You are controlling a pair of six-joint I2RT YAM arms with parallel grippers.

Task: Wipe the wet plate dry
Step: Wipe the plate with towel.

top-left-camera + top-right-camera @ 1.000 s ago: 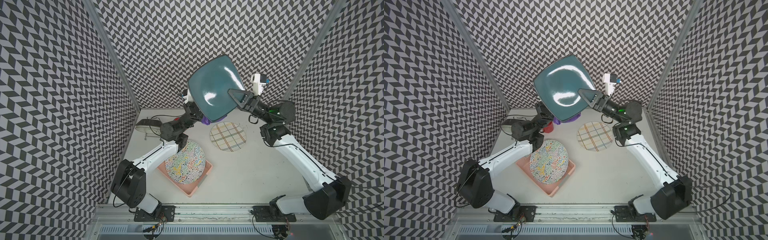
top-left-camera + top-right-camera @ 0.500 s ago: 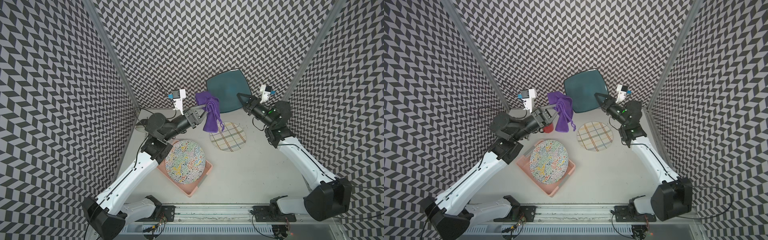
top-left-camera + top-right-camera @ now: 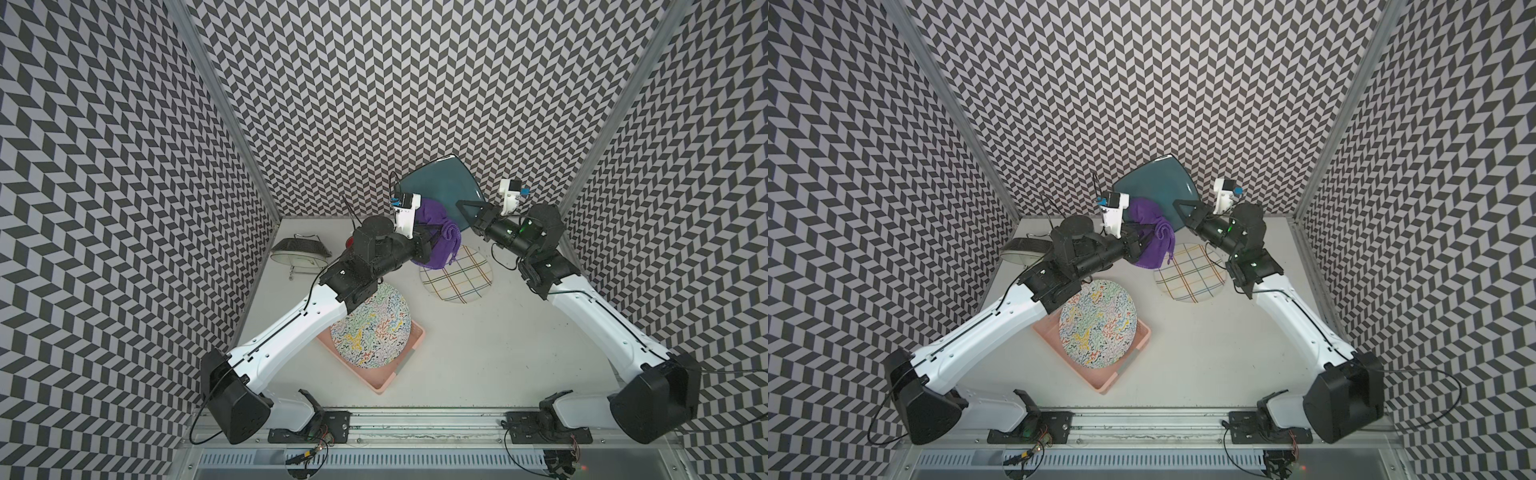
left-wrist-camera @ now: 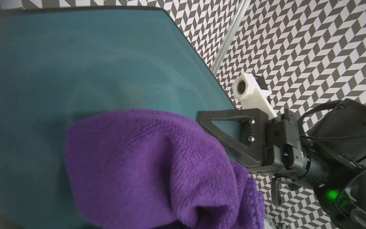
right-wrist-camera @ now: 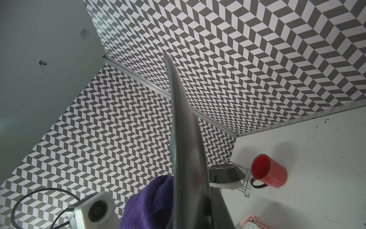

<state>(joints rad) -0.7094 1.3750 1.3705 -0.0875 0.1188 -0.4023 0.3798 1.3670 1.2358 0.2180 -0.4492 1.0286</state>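
The teal plate point(image 3: 442, 187) stands on edge in the air behind the plaid plate point(image 3: 457, 274), its corner clamped by the right gripper point(image 3: 465, 214), while the left gripper point(image 3: 434, 239), closed on the purple cloth point(image 3: 436, 232), presses it against the teal face.

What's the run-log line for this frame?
stage: wiping | right gripper: shut on teal plate, held upright | left gripper: shut on purple cloth, against plate face

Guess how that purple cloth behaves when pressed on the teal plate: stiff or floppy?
Probably floppy: the purple cloth droops in folds from the left hand. It looks light and likely bunches when pushed, as where it mounds on the teal plate.
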